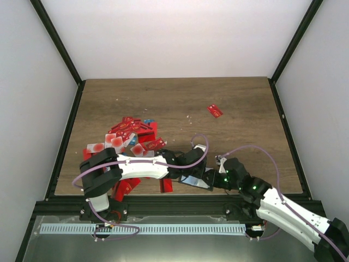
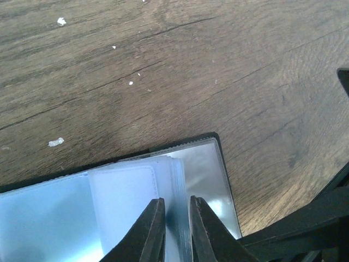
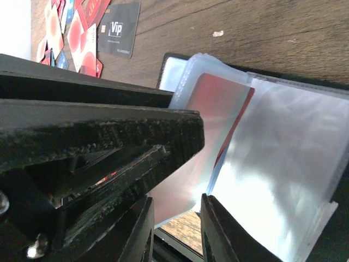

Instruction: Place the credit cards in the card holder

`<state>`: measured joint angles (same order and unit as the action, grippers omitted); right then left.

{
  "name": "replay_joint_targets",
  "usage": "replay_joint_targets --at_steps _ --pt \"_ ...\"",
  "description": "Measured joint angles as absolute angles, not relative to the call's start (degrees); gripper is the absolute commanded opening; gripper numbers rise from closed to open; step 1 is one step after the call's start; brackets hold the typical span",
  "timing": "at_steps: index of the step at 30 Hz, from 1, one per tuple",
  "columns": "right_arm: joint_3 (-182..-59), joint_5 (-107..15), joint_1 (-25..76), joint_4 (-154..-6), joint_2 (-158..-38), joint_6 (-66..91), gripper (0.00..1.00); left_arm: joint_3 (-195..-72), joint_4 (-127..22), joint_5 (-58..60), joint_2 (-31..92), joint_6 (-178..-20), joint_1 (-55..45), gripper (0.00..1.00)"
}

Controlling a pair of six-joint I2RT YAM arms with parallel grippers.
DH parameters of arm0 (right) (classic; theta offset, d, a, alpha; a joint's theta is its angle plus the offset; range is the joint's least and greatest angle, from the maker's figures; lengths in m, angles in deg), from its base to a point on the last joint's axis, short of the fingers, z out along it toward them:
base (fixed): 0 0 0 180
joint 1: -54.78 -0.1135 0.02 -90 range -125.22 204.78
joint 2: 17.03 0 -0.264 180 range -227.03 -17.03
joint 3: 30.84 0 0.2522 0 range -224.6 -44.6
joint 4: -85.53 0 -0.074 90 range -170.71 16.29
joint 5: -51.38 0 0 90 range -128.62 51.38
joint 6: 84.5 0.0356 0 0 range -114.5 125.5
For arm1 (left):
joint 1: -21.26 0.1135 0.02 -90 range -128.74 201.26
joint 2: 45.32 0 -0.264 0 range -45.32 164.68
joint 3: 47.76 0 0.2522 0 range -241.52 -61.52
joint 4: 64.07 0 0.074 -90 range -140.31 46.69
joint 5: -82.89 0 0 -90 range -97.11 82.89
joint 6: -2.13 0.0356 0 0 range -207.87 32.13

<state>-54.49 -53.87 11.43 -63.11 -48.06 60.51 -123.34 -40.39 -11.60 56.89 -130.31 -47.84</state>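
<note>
The left gripper [image 2: 177,218] has its two fingers close together on the edge of the clear sleeves [image 2: 122,196], which run into the narrow gap. The right gripper [image 3: 177,229] stands a little apart, with one sleeve's corner loose between its fingers. That sleeve has one red card [image 3: 218,109] inside it.

The one holder [image 1: 195,182] lies open on the table [image 1: 174,98] at the near edge, with both grippers over it, one from each side. Just left of it lies a loose card [image 1: 166,184], and a further card [image 1: 125,187] shows under the left arm.

Farther left and back is the heap [image 1: 131,136], mostly red with a few blue, too overlapped to count. One black Vip card [image 3: 119,28] lies beside red cards. A lone card [image 1: 215,111] lies well apart, far right. A few white crumbs [image 2: 55,142] dot the wood.
</note>
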Motion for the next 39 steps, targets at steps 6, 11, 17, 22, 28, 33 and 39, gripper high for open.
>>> replay_joint_targets --at_steps 6,11,17,22,28,33,39 --pt "-54.47 -55.07 11.43 -62.82 -46.55 60.42 0.28 -123.34 -40.5 -12.08 56.89 -130.28 -47.73 0.16" --pt "-54.47 -56.25 11.43 -63.28 -47.01 60.42 0.29 -123.34 -40.55 -12.27 56.89 -130.31 -47.73 0.16" --pt "-54.16 -57.06 11.43 -63.81 -47.25 60.42 0.3 -123.32 -40.87 -12.06 56.89 -130.9 -47.69 0.2" --pt "-54.16 -57.15 11.43 -63.87 -47.4 60.42 0.3 -123.32 -41.22 -12.01 56.89 -131.22 -47.55 0.2" --pt "-54.16 -58.06 11.43 -64.51 -47.95 60.24 0.33 -123.32 -41.33 -11.86 56.89 -131.66 -47.47 0.15" --pt "-54.16 -58.85 11.43 -64.73 -47.78 60.16 0.34 -123.32 -41.73 -11.75 56.89 -132.21 -47.4 0.15" --pt "-54.16 -59.05 11.43 -65.05 -48.08 60.0 0.33 -123.32 -41.75 -11.77 56.89 -132.67 -47.27 0.15"
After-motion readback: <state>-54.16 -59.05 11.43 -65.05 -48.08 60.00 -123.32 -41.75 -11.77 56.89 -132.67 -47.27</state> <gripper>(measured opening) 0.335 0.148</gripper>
